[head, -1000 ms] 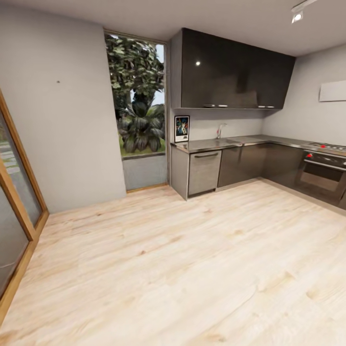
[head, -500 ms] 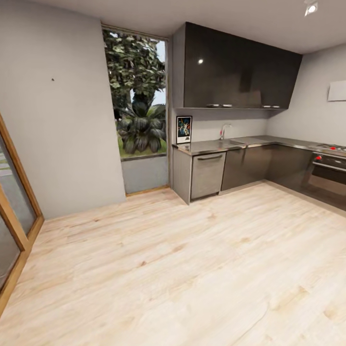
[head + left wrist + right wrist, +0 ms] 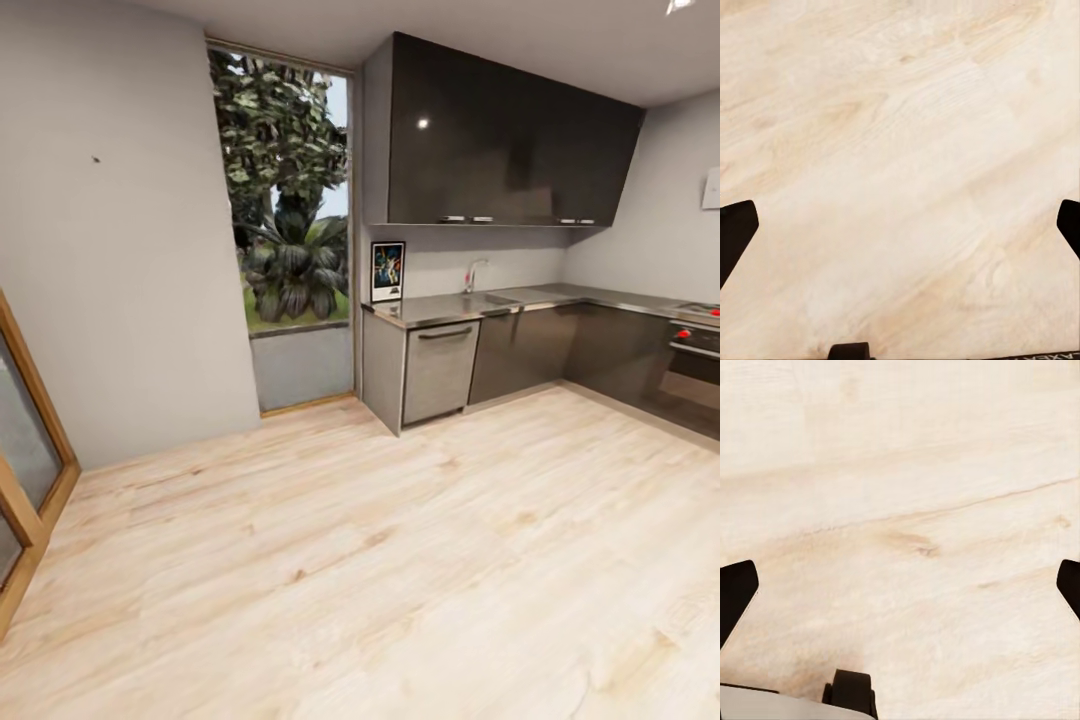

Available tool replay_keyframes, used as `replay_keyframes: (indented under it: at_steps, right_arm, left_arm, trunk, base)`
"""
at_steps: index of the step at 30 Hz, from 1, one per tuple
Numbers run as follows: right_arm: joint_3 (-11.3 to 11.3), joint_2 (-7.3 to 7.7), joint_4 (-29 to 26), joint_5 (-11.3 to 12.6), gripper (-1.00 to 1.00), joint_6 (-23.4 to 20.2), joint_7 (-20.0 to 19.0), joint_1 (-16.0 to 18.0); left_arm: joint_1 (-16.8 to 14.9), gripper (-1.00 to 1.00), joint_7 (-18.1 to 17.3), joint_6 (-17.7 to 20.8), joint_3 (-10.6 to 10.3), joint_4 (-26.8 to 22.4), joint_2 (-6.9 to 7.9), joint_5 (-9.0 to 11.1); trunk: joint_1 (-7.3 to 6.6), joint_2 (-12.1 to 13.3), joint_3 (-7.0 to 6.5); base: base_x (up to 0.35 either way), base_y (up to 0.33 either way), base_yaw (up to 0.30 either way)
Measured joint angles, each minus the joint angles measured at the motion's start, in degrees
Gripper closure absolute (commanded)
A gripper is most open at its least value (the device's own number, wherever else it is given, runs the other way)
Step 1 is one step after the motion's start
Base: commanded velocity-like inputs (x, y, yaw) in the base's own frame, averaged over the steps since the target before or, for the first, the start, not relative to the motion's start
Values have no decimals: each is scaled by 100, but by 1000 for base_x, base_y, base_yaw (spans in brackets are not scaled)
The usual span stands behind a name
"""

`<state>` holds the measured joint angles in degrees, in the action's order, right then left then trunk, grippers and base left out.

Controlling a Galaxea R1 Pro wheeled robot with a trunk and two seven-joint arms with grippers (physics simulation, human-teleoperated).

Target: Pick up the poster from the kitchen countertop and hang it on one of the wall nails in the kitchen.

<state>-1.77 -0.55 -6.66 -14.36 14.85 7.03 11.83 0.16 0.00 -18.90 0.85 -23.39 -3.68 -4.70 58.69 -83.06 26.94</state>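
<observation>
The poster [image 3: 387, 271] stands upright against the wall at the left end of the kitchen countertop [image 3: 450, 306], across the room from me. A small dark wall nail [image 3: 96, 159] sits high on the grey wall left of the window. In the left wrist view my left gripper [image 3: 900, 225] is open, its dark fingertips [image 3: 735, 232] wide apart over bare wooden floor. My right gripper [image 3: 900, 585] is likewise open over floor, with nothing between its fingertips [image 3: 735, 589].
A tall window [image 3: 290, 230] separates the grey wall from the cabinets. Dark upper cabinets [image 3: 500, 135] hang over the worktop, with a tap [image 3: 470, 272] by the sink. An oven [image 3: 695, 365] stands at the right. A wooden-framed glass door [image 3: 25, 470] is at the left. Light wood floor [image 3: 380, 560] stretches ahead.
The whole head view has shifted: the counter and poster sit slightly larger and further right, the door frame has slid left, so the camera has moved closer and turned.
</observation>
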Motion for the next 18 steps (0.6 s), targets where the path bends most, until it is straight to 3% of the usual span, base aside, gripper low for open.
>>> replay_keyframes:
  at_steps: [18]
  right_arm:
    - [1,3,0,0,-100,0,2,0]
  left_arm:
    - [0,-100,0,2,0,0,0,0]
  trunk:
    - [0,0,0]
  base:
    - [336,77,0]
